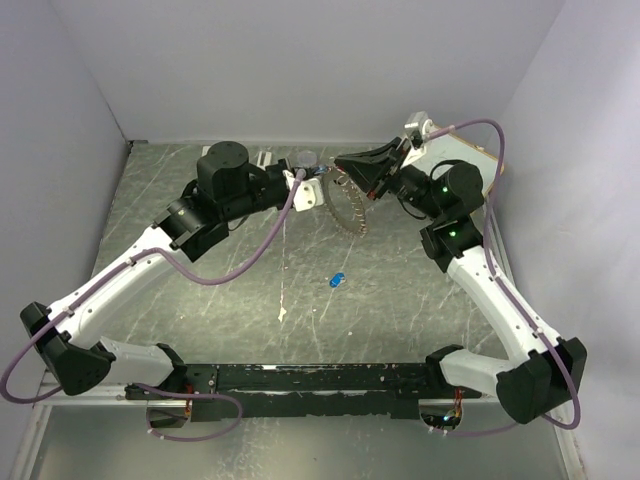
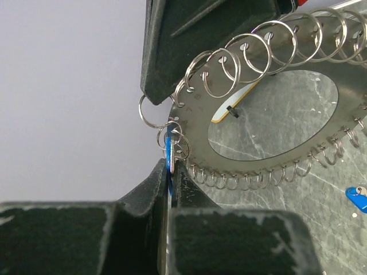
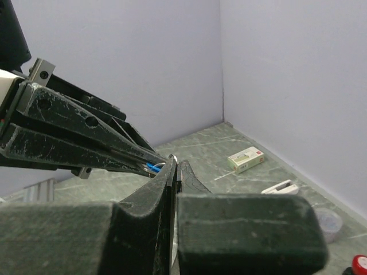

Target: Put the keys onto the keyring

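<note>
Blue, and seen edge-on, the held key (image 2: 168,152) is pinched between the tips of the left gripper (image 2: 170,172). The jaws are closed down to the key's thickness. Only its top end stands clear of the fingertips.

The key's exposed end sits right against the rim of the keyring (image 2: 192,134), among the small split rings (image 2: 150,112) hanging there. Whether it is threaded onto any of them cannot be told.

The right gripper (image 3: 175,169) is clamped on a small split ring at the keyring's rim. Its jaws are fully together over the thin wire, just across from the left fingertips, and the two tools almost meet tip to tip.

The keyring is a flat, round, grey metal plate with a large oval opening in the middle. Its edge is punched with holes, each carrying a wire split ring. The rings are larger along the side nearer the right gripper and smaller along the opposite side.

The second key (image 1: 336,280) lies flat on the table (image 1: 200,300), well apart from both grippers and on the arm-base side of them. It is blue with a pale part at one end.
</note>
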